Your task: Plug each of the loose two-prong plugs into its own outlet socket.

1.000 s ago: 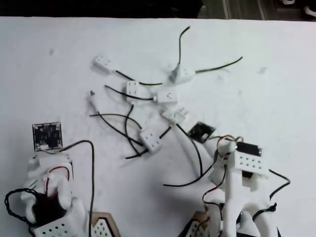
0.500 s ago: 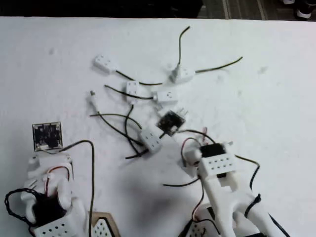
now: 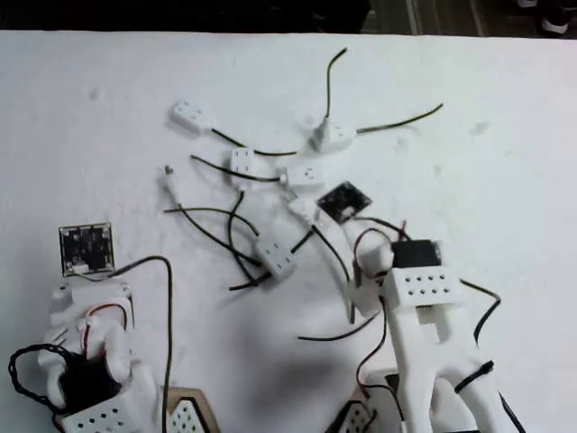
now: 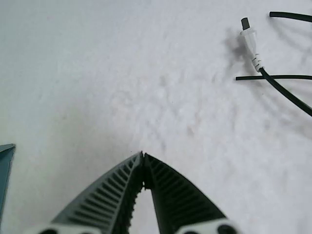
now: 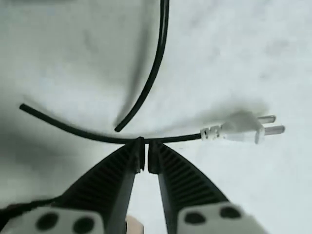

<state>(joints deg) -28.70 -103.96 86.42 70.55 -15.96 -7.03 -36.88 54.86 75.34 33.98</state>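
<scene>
Left arm (image 3: 90, 352) sits at the near left corner. Left gripper (image 4: 143, 163): jaws clenched, tips touching, nothing in them, low over the bare white table (image 3: 505, 135). Left plug (image 4: 249, 41) lies well ahead of it and apart, with its black lead trailing off.

Right arm (image 3: 424, 298) stands near centre-right. Right gripper (image 5: 144, 156): jaws all but closed with a thin slit between them, nothing seen inside. The tips sit right at a black cord (image 5: 87, 130); can't tell if they touch it. That cord ends in the right plug (image 5: 241, 129), lying flat with both prongs pointing away from the cord. A second cord (image 5: 157, 63) has its cut end just past the tips.

Mid-table, the near socket (image 3: 276, 255) lies among crossed leads. Far sockets (image 3: 305, 175) are scattered beyond it, each on a short black lead.

The surface is white and faintly mottled, with soft shadows under the arms. Past the far edge there is a dark strip, and floor tiles at the far right.
</scene>
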